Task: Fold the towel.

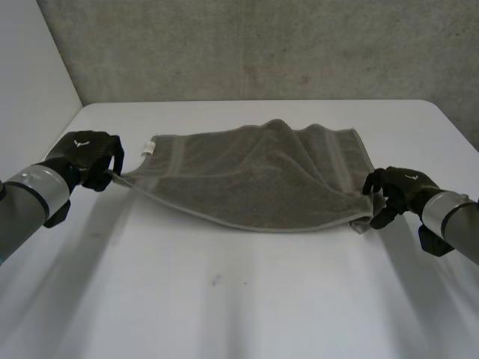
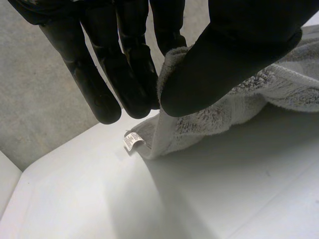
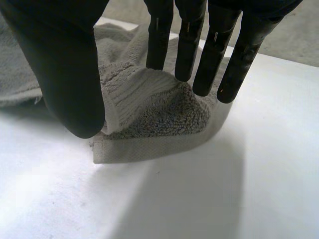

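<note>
Gripping the grey towel [image 1: 254, 179] by one near corner: the left hand [image 1: 91, 155] pinches one corner between thumb and fingers, and the right hand [image 1: 397, 193] is open at the other, not closed on it. The towel lies rumpled on the table [image 1: 224, 299], its near edge raised. Both corners should rise evenly and taut so the fold lands square on the far edge.

A smooth white table [image 1: 247, 314] set against a rough grey concrete wall [image 1: 262, 45].
The table's far edge runs along the foot of the wall, its far corners rounded. A plain white panel [image 1: 30, 67] stands upright at the left, meeting the wall in a corner. A small dark speck [image 1: 215, 281] marks the tabletop near its front middle.
</note>
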Tool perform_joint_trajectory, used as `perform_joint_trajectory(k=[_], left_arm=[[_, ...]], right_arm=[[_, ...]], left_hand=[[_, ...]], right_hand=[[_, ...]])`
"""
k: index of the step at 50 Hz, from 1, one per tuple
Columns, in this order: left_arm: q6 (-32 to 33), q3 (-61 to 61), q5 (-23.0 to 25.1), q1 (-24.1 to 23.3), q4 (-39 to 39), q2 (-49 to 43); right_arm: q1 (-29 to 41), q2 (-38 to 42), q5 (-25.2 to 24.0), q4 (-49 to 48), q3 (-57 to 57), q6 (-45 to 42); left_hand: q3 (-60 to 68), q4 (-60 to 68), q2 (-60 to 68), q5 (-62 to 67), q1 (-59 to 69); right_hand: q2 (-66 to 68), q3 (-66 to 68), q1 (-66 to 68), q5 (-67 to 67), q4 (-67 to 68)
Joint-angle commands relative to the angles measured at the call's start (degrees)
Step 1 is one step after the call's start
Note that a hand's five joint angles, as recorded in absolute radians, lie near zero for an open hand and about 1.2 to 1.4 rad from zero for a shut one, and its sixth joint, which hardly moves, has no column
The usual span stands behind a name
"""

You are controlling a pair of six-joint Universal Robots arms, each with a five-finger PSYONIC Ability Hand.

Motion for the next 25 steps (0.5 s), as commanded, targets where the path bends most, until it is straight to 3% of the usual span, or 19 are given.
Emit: perform_joint_trajectory(k=[1,18,25], left_arm=[[-0.97,-0.03,0.0,-0.04,1.1,0.01],[-0.97,0.05,0.09,0.05,2.42,-0.16],[-1.05,0.76,0.0,0.13,3.12,-0.69]], right_arm=[[0.16,1.22,-0.52,-3.2,1.46,8.36],[3.94,6.23,0.71,-8.48,-0.65,9.86],[4.82,9.39,3.51,-11.38,-3.45,9.25]], left_hand=[[10.27,10.23,10.34,10.64,12.26],[10.27,10.23,10.34,10.64,12.26],[10.27,10.23,10.34,10.64,12.26]], right_hand=[[1.34,1.91,5.38,1.85,1.7],[5.21,5.77,9.24,5.71,5.56],[12.6,13.17,16.63,13.11,12.96]])
